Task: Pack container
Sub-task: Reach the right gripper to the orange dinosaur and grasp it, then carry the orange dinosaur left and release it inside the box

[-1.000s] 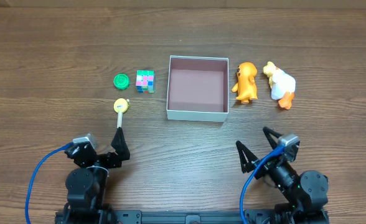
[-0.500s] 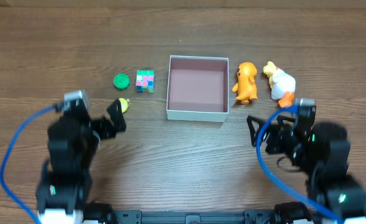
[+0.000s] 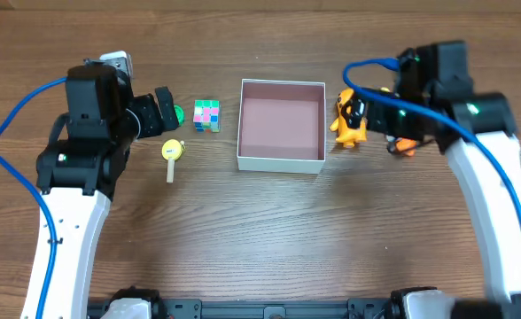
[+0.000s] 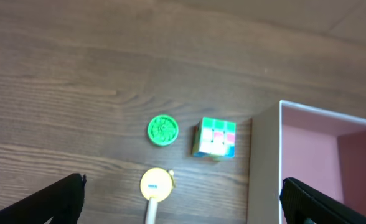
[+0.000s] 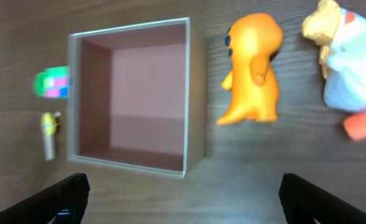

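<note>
The container [image 3: 281, 163] is a square white box with a pinkish-brown inside, empty, at the table's middle back. Left of it lie a colourful cube [image 3: 206, 114], a green disc [image 3: 177, 114] and a yellow round toy on a stick [image 3: 171, 152]. Right of it lie an orange animal toy [image 3: 350, 124] and a white duck [image 5: 351, 68]. My left gripper [image 3: 159, 111] hangs open and empty above the disc. My right gripper [image 3: 373, 117] hangs open and empty above the orange toy and duck. The left wrist view shows the disc [image 4: 162, 130], cube [image 4: 215, 138] and yellow toy [image 4: 155, 185].
The container's left wall [image 4: 264, 168] shows in the left wrist view, and its right wall [image 5: 192, 93] beside the orange toy [image 5: 251, 68] in the right wrist view. Bare wooden table lies in front of the box. Blue cables trail from both arms.
Both arms have risen from the table's front edge and swung to the back. The left now hangs over the small toys, the right over the orange toy and duck. No object moved.
</note>
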Available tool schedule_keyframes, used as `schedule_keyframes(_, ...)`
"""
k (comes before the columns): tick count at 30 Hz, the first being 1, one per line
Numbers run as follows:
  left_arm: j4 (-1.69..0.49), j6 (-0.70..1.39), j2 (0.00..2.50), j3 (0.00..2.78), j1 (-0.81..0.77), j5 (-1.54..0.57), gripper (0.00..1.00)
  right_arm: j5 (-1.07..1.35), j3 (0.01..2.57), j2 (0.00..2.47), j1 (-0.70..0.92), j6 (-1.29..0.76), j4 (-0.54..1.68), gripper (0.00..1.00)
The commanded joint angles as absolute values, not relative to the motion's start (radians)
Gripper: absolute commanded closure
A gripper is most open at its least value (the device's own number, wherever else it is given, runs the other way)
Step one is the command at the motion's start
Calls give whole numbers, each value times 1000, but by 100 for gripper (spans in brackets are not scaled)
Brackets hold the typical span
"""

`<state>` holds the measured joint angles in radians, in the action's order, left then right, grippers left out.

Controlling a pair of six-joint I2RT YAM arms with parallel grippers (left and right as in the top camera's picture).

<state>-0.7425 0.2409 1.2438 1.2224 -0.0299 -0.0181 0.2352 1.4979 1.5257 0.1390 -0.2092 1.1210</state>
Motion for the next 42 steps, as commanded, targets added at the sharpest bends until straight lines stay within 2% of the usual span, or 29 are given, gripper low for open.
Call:
schedule_keyframes(1,-792,205,1263,1245,-18,-12,0,132,1518,1652,144,-208,1056,0)
schedule_keyframes(8,-827,205,1292,1245,-18,-12,0,-40,1518,1863,136,-273,963,1)
schedule_keyframes(12,-827,205,1308,1245,-18,-12,0,-21,1518,1927,128,-274,900,2)
schedule_keyframes(16,-827,205,1320,1245,-18,-12,0,25,1518,1968,128,-273,875,17)
schedule_keyframes(17,-827,205,1324,1245,-18,-12,0,38,1518,1988,128,-274,867,27)
schedule_keyframes(23,-827,205,1331,1245,-18,-12,0,54,1514,2039,128,-274,857,34)
schedule_keyframes(25,-827,205,1332,1245,-18,-12,0,54,1509,2051,128,-274,854,41)
schedule_keyframes(28,-828,205,1333,1245,-18,-12,0,52,1515,2047,128,-274,868,59)
schedule_keyframes(34,-828,205,1333,1245,-18,-12,0,46,1607,1943,129,-275,958,72)
schedule_keyframes(38,-827,205,1333,1245,-18,-12,0,48,1699,1813,144,-327,1045,96)
schedule_keyframes(42,-827,205,1333,1245,-18,-12,0,103,1728,1699,186,-422,1098,96)
